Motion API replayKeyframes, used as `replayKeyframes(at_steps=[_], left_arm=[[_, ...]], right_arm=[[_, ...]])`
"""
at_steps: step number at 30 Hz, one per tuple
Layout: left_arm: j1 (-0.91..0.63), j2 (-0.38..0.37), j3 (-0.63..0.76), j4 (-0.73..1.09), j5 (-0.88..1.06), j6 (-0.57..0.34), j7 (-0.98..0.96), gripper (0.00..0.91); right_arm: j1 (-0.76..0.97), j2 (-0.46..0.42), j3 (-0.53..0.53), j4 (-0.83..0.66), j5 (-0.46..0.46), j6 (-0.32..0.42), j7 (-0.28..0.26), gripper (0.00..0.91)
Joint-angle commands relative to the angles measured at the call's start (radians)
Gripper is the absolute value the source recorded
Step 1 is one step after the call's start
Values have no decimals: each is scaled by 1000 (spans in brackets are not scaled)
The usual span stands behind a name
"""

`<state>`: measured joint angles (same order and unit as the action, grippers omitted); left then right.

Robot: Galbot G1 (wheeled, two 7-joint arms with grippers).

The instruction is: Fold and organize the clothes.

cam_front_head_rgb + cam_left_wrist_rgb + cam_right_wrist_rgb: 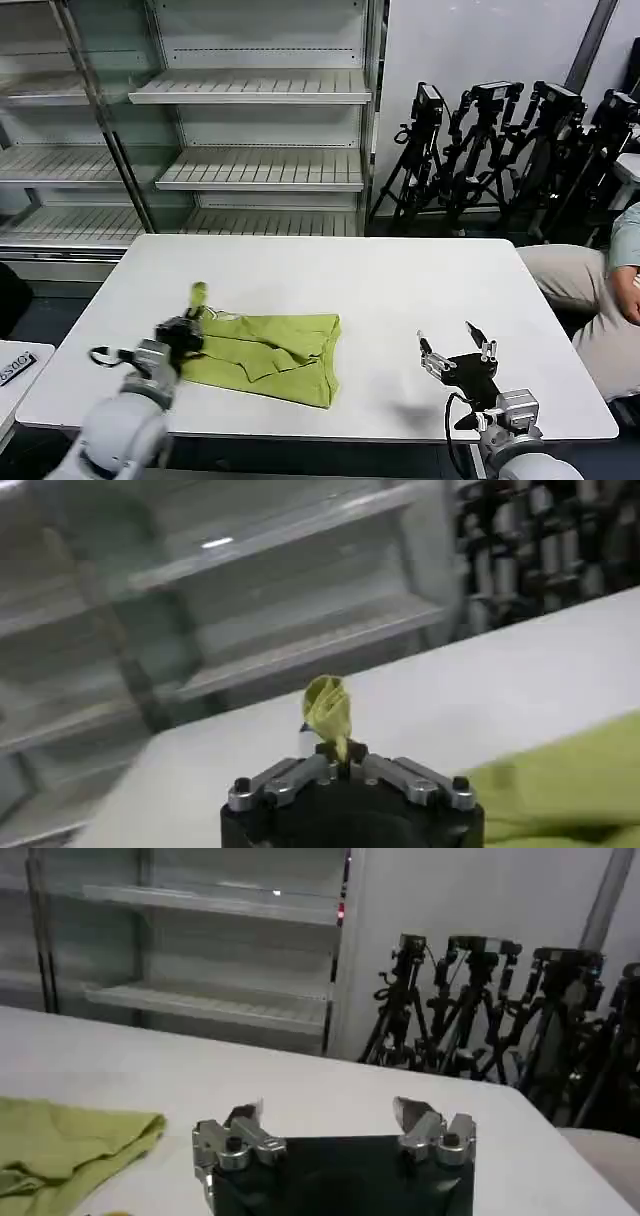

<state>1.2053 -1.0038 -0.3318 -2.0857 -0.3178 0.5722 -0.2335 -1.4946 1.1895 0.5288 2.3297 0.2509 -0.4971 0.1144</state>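
The lime yellow-green shirt (268, 356) lies partly folded and rumpled on the white table (380, 290), left of centre near the front edge. My left gripper (190, 325) is at the shirt's left end, shut on a pinch of the fabric. A tuft of that cloth (329, 711) sticks up past the left gripper (343, 752). My right gripper (458, 350) hovers open over bare table to the right of the shirt, well apart from it. In the right wrist view the right gripper (327, 1114) holds nothing, and the shirt's edge (70, 1143) lies off to one side.
Metal shelving (250, 150) stands behind the table. Black tripods (500, 140) line the back right wall. A seated person's beige trousers (575, 285) are at the table's right edge. A small white surface (15, 375) sits at the lower left.
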Motion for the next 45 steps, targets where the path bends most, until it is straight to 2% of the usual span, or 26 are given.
replayKeyframes(at_steps=[1,8,14,15,20,24,27,29,32,36,40,45], left_arm=[[-51,-122,337,-83,142,5,22,0],[-87,-132,407,-30,33,7,-23,10],[-127,-150,384,23,-30,7,-75,10],[-134,-152,382,27,-34,7,-81,907],[-128,-155,386,4,-58,5,-74,907],[-127,-158,365,-100,-146,3,-76,907],[-132,-160,301,-153,-171,-22,-87,907],[-121,-134,238,-153,-169,-16,-111,907],[-84,-72,142,-78,-142,4,-156,907],[-21,-37,32,65,-145,5,-158,907],[1,-33,1,157,-171,7,-132,907],[-18,-27,1,191,-314,11,-123,907]], right_arm=[[-14,3,11,25,-6,-1,1,907],[2,16,-8,11,-14,-3,3,907],[-3,19,-6,15,-15,-5,2,907],[-3,19,-6,15,-15,-5,2,907],[-2,23,-7,16,-15,-4,1,907],[1,26,-12,15,-17,-5,1,907],[5,27,-15,13,-17,-5,1,907],[5,27,-14,15,-17,-4,-1,907],[2,27,-7,15,-15,0,-5,907],[-3,25,-6,12,-15,4,-8,907],[0,22,-6,9,-14,5,-8,907],[-1,21,-8,10,-14,6,-10,907]])
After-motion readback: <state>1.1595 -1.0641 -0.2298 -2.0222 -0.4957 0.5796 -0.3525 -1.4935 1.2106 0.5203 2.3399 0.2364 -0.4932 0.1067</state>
